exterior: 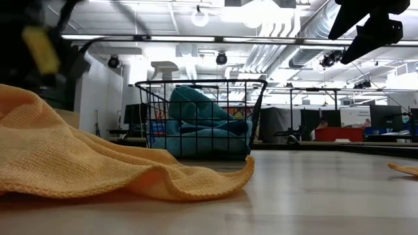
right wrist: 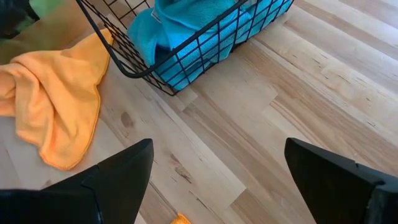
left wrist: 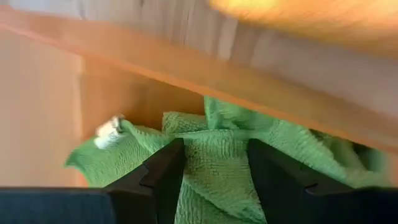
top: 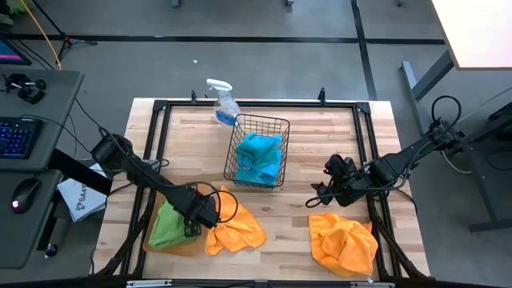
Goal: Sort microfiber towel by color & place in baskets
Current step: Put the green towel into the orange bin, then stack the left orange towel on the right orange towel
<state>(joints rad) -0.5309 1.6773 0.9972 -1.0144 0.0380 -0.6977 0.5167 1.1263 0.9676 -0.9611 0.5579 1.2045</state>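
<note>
A green towel [top: 168, 226] lies on the flat orange tray [top: 182, 247] at the near left. My left gripper [top: 194, 218] is low over the towel's right part, its fingers around a ridge of the cloth [left wrist: 214, 168]. An orange towel [top: 234, 226] lies on the table just right of the tray. A second orange towel [top: 344, 242] lies at the near right. The black wire basket [top: 258, 152] at mid-table holds teal towels [top: 258, 156]. My right gripper [top: 330, 190] is open and empty above the table, right of the basket. My left gripper has a raised fold of the green towel [left wrist: 217, 158] between its two part-open fingers [left wrist: 165, 177], coming from above and slanting toward the table's near left. The rest of the towel lies slack on the tray; its white label [left wrist: 109, 127] shows at one edge.
A clear spray bottle [top: 223, 101] lies behind the basket near the far edge. A black frame [top: 160, 108] runs around the tabletop. Bare wood shows between the basket and the near-right orange towel [right wrist: 249, 124]. The tray's rim [left wrist: 186, 68] stands between the green towel and the nearer orange towel.
</note>
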